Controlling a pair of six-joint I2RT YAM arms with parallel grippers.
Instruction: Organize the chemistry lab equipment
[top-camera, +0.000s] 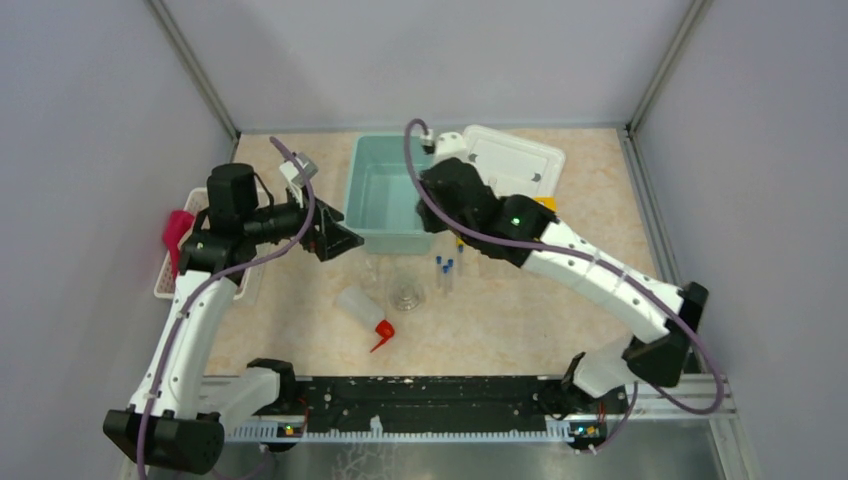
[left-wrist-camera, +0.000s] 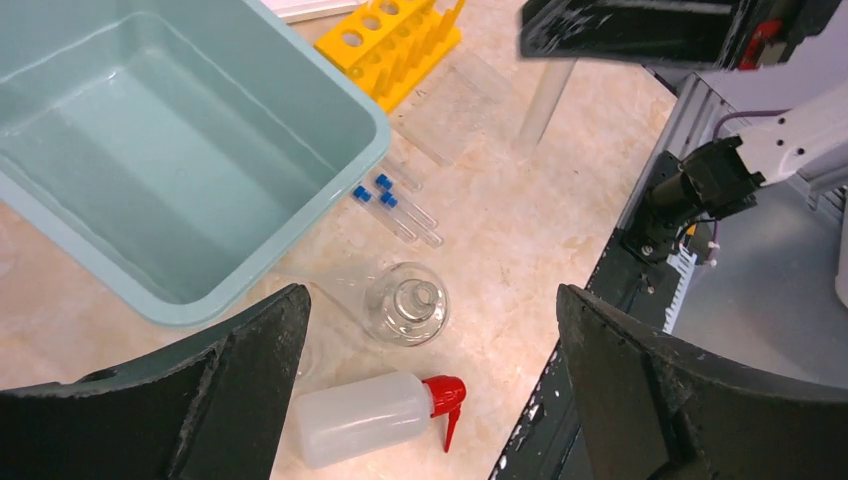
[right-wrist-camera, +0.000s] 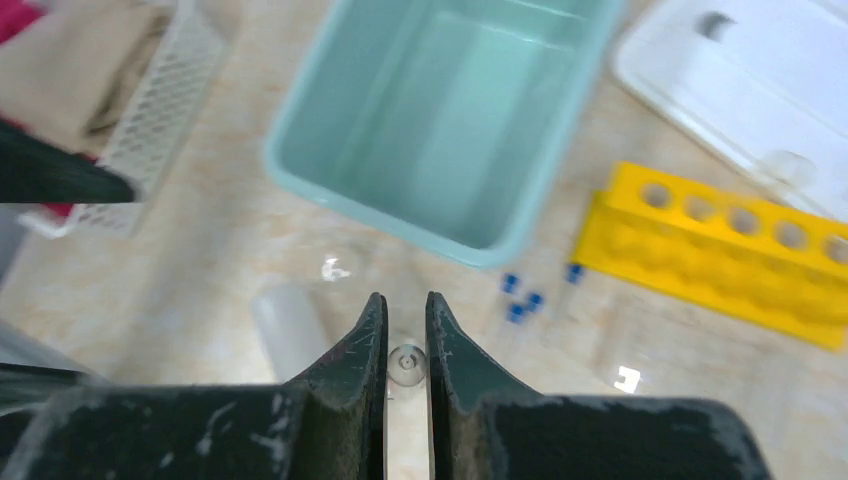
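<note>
The translucent squeeze bottle (top-camera: 362, 308) with a red spout lies on the table; it also shows in the left wrist view (left-wrist-camera: 365, 415). A clear flask (top-camera: 407, 294) stands beside it. Small blue-capped tubes (top-camera: 445, 266) lie right of the flask. The yellow rack (left-wrist-camera: 395, 40) lies behind them, mostly hidden by my right arm in the top view. Clear beakers (left-wrist-camera: 455, 100) lie near the rack. My left gripper (top-camera: 345, 240) is open and empty, high above the flask (left-wrist-camera: 405, 303). My right gripper (right-wrist-camera: 405, 305) is shut on a thin clear tube, high over the flask (right-wrist-camera: 407, 362).
A teal bin (top-camera: 385, 190) sits at the back centre, a white lid (top-camera: 515, 160) to its right. A white slatted basket (top-camera: 170, 270) with pink and tan cloths stands at the left edge. The black base rail (top-camera: 430, 405) runs along the near edge.
</note>
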